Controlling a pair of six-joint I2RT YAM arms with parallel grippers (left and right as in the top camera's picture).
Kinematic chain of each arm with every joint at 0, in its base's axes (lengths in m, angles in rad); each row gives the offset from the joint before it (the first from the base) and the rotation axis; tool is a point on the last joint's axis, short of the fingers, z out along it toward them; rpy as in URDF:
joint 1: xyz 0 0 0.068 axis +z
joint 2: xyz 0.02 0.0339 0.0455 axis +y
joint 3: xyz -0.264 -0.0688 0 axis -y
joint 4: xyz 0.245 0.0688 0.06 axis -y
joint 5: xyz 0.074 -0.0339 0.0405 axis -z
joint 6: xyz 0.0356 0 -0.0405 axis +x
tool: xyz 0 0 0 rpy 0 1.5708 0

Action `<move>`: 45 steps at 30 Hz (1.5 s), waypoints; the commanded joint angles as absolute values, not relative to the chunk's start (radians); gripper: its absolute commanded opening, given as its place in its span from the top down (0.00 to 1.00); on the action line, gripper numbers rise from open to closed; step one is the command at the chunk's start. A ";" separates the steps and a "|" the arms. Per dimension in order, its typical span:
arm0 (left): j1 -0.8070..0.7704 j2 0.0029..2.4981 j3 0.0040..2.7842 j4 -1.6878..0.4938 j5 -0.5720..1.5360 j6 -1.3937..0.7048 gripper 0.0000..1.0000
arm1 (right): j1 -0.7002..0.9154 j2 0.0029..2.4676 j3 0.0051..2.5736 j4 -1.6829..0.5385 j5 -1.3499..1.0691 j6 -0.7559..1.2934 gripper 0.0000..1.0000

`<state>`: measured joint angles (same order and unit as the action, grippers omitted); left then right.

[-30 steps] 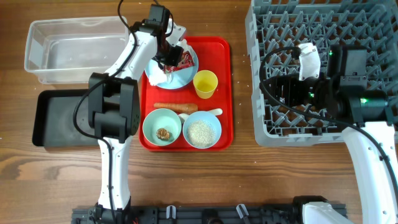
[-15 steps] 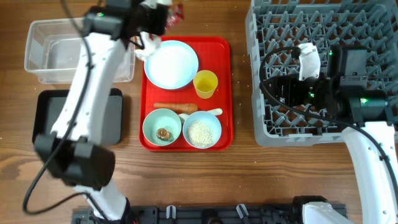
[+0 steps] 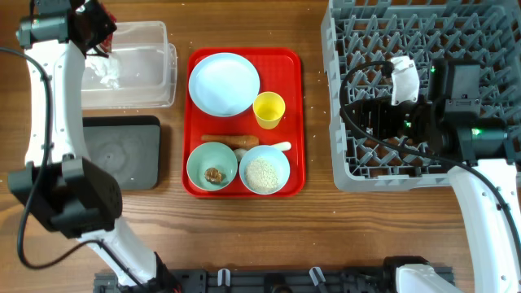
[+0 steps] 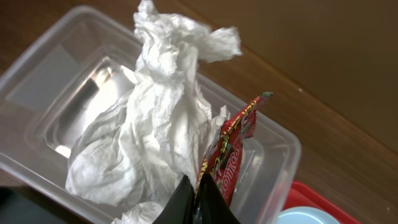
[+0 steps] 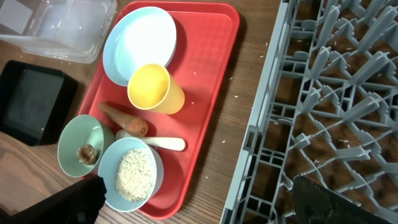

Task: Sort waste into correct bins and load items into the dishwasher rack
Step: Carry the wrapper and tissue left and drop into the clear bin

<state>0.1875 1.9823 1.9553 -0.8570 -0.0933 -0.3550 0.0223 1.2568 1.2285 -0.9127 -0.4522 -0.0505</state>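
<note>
Far right, over the rack (image 3: 358,32): right gripper (image 5: 199,202), spread wide, holding nothing, well apart from the tub (image 4: 56,93). Straight above that tub: left gripper (image 4: 194,205), so probably needs only to let go, no further reach. Pinches two things at once between pressed-together tips: tissue (image 4: 149,137), long axis hanging from the tips down toward the tub floor, and wrapper (image 4: 231,146), touching it alongside.
</note>
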 commanded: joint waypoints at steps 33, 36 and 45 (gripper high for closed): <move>0.238 2.043 1.956 -0.846 0.100 -0.191 0.01 | 0.017 1.264 1.248 -0.910 -0.461 -0.024 0.02; 0.239 2.043 1.956 -0.859 0.160 -0.056 0.12 | 0.017 1.264 1.248 -0.905 -0.461 -0.026 0.01; 0.237 2.015 1.956 -0.896 0.227 -0.083 0.08 | 0.017 1.264 1.248 -0.905 -0.461 -0.026 0.01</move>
